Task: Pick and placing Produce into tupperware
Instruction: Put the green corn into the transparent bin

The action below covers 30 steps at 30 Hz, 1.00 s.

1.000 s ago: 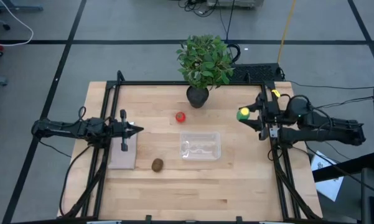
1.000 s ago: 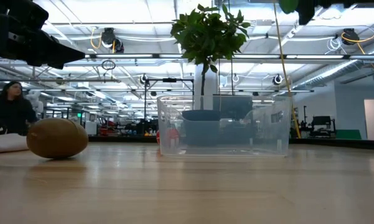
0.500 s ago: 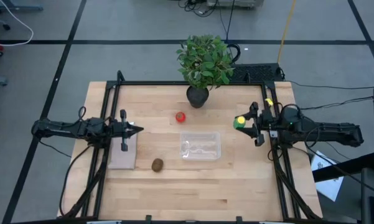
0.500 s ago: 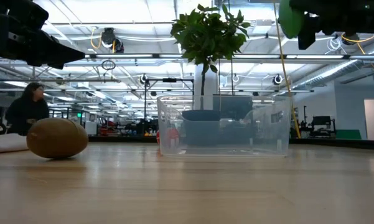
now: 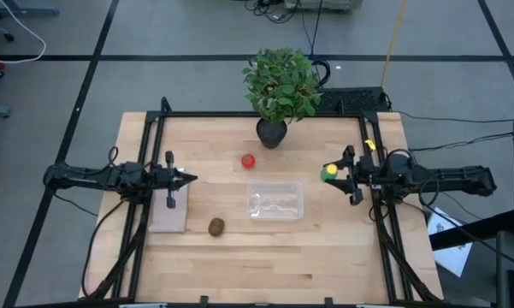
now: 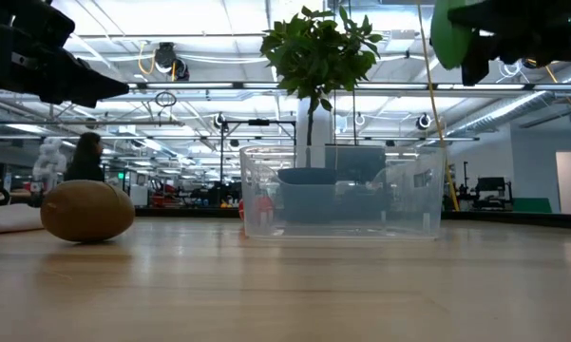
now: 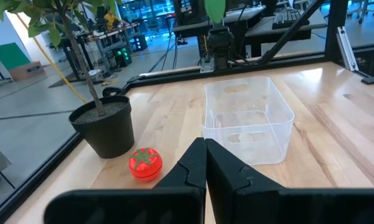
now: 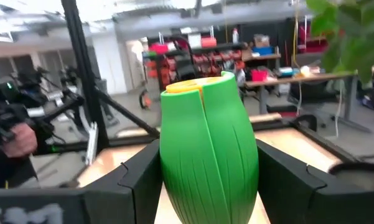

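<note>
My right gripper [image 5: 342, 174] is shut on the bright green oblong produce [image 8: 208, 146], held above the table to the right of the clear tupperware [image 5: 274, 200]; it also shows in the low view [image 6: 451, 33]. The tupperware stands with its base on the wood [image 6: 342, 195]. The red tomato-like piece [image 5: 248, 160] lies on the table beyond it, the brown kiwi-like oval [image 5: 216, 226] lies nearer, to its left. My left gripper [image 5: 191, 179] is shut and empty above the table's left side. My right gripper pinches the green produce by its two long sides [image 8: 168, 168], one finger [image 8: 140, 177] on each side. The fingers come level from the table's right. The produce is lifted clear of the table, its yellow-topped end [image 8: 190, 86] pointing up.
A leafy potted plant [image 5: 278, 90] stands at the table's far edge, behind the tomato. A flat pale slab [image 5: 169, 210] lies under my left gripper. A person [image 6: 84, 157] shows in the room beyond the table. Bare wood lies along the near edge.
My right gripper has carried the green produce toward the table's left and a little nearer, toward the tupperware, and has come lower in the low view. The produce stays in the fingers. The person in the background has walked rightward.
</note>
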{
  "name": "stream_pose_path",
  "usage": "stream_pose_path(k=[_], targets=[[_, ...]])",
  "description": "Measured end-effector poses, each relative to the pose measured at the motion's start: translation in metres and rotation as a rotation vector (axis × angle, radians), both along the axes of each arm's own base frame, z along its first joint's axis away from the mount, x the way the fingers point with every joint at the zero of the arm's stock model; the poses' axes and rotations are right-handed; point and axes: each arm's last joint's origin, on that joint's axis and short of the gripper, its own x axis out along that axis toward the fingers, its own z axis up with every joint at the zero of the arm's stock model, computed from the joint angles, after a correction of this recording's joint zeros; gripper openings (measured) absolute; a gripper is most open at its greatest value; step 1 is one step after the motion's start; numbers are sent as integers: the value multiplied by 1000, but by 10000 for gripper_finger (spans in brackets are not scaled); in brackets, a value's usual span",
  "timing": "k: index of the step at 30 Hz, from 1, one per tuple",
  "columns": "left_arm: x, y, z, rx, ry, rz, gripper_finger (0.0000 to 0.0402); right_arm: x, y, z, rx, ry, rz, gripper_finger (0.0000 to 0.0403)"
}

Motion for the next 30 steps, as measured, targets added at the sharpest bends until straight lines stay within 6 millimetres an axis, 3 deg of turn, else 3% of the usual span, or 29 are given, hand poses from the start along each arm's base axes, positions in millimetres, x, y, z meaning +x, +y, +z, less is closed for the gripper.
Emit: stream_pose_path(k=[5, 15, 30], targets=[[0, 0, 0, 0, 0, 0, 3, 0, 1, -7, -22, 73, -34, 208], [0, 0, 0, 0, 0, 0, 3, 1, 4, -20, -37, 27, -18, 208], [0, 0, 0, 0, -1, 0, 3, 1, 4, -21, -18, 8, -17, 208]])
